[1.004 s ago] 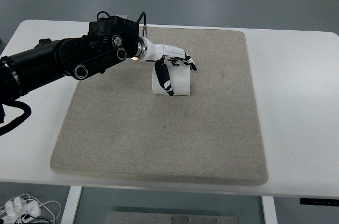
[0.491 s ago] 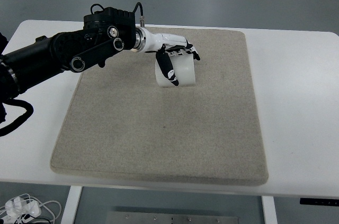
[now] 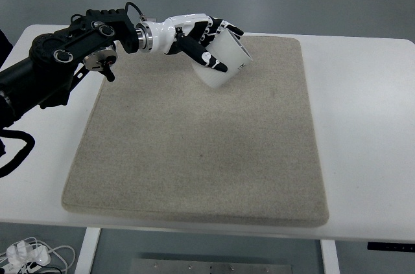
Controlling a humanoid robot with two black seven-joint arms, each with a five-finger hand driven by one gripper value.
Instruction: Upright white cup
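Note:
A white cup (image 3: 225,60) is held in the air above the far part of the beige mat (image 3: 201,138), tilted with its mouth pointing up and to the right. My left hand (image 3: 207,39) is shut on the cup, with the thumb across its near side and the fingers over its top. The black left arm reaches in from the left edge. The right arm does not show.
The mat lies on a white table (image 3: 363,125). White cables (image 3: 26,254) lie on the floor below the table's near left corner.
My left hand has lifted the cup off the mat, moved it a little up and away, and turned it from lying on its side to tilted with its mouth facing up and right.

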